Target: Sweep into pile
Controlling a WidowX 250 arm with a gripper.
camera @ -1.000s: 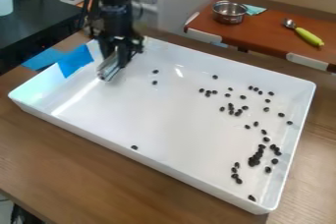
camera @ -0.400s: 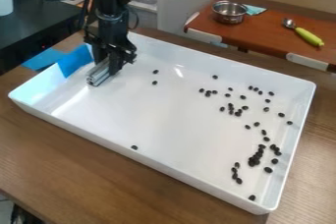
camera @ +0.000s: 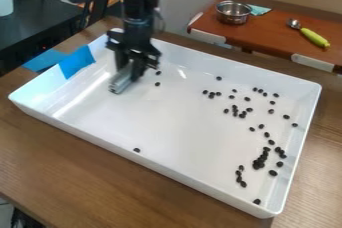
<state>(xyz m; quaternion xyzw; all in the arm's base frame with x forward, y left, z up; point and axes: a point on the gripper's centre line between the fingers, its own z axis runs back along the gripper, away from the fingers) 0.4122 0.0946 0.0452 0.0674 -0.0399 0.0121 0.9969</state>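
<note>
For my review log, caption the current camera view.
Gripper holding a silvery bar over a white tray, most of the small dark pieces lying toward the picture's right.

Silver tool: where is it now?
In the camera view, the silver tool is at the upper left of the tray, in the gripper, left of two dark beans.

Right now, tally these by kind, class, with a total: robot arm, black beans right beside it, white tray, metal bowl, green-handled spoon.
Robot arm: 1
Black beans beside the arm: 2
White tray: 1
Metal bowl: 1
Green-handled spoon: 1
Total: 6
</note>
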